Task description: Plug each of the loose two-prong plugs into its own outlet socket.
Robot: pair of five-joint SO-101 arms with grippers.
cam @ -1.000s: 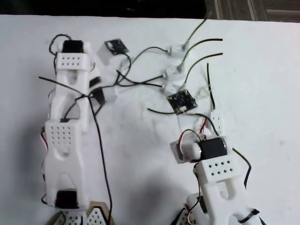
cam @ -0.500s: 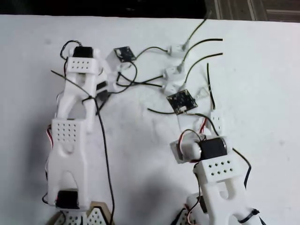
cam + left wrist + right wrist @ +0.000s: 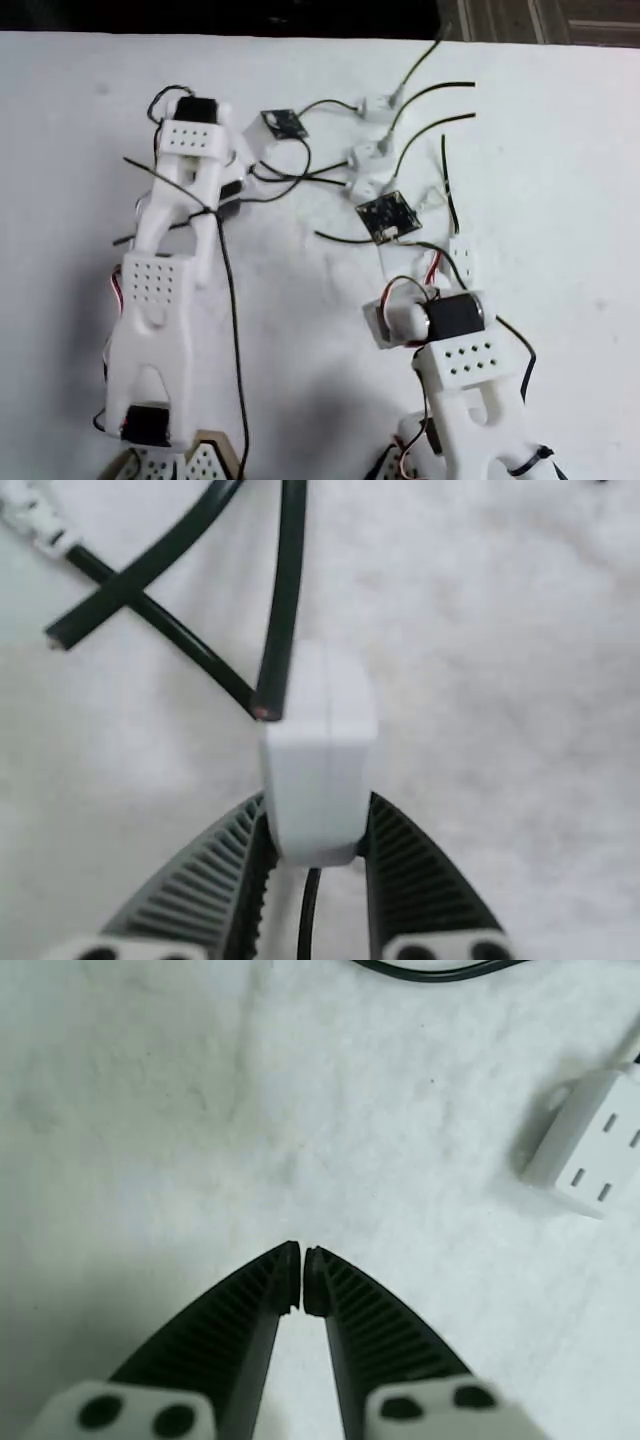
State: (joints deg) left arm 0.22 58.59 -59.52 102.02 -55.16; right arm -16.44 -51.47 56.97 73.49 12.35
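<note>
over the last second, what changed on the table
The left gripper, shut on a white plug, swung to the right in the high view, toward the outlets, and the black cable trailed along with it. The right gripper, shut on nothing, and the outlets stayed put.

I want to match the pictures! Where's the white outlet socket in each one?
High view: outlet socket, right of centre on the table.
Right wrist view: off to one side of the right gripper.
Left wrist view: the left gripper's white plug instead.
Shared landmark: curved black cable.
</note>
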